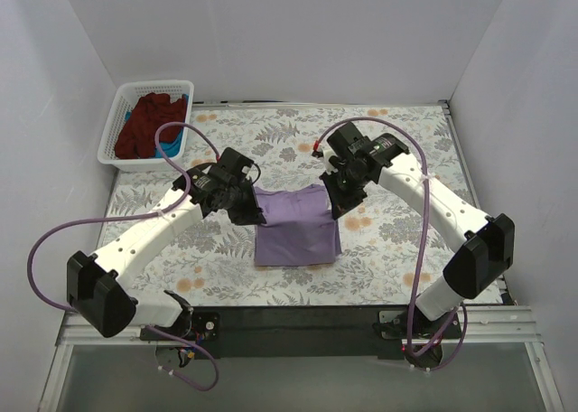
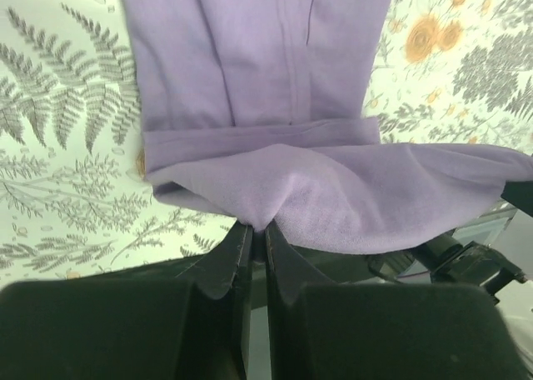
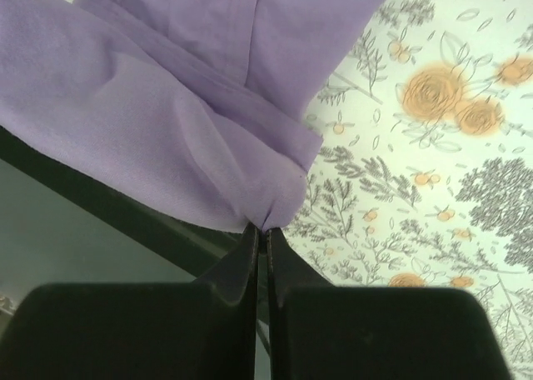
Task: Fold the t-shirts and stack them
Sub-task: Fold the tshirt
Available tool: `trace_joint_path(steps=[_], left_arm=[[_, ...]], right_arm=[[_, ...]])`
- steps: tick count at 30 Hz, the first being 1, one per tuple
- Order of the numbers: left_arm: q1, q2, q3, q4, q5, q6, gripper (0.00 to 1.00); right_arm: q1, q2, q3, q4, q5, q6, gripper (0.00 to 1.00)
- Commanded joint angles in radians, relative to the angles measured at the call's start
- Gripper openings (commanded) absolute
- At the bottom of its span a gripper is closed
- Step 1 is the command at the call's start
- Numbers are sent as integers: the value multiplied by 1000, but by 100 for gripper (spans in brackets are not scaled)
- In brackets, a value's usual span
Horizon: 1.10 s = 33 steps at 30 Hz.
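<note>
Above the tabletop, left hand and right hand each clamp a corner of the shirt, judged limp, light, best held at edges.

The t-shirt is matt cloth, basket plastic.

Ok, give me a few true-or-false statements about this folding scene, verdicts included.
1. The left tool and the right tool are each shut on the lavender t-shirt. True.
2. The white basket sits at the far right. False: it is at the far left corner of the table.
3. The basket holds maroon cloth and blue cloth. True.
4. The lavender t-shirt is in the basket. False: it lies on the table between the arms, with its near edge pinched by both tools.
</note>
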State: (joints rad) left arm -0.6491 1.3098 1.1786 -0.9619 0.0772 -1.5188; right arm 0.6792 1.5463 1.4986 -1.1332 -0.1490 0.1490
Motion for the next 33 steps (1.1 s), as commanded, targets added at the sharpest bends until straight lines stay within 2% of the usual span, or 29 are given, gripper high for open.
trace_joint_path(steps=[1,13,25,33], left_arm=[[52,26,64,34,36,75,0],[199,215,104,149,79,154,0],[278,347,125,207,35,175,0],[296,436,98,331,21,195,0]], right_arm=[[-36,49,92,-16,-32,-57,1],[-161,256,247,-5,-73,-134,1],[-228,488,388,75,-155,-180,1],[-266,569,365,173,-152,-166,1]])
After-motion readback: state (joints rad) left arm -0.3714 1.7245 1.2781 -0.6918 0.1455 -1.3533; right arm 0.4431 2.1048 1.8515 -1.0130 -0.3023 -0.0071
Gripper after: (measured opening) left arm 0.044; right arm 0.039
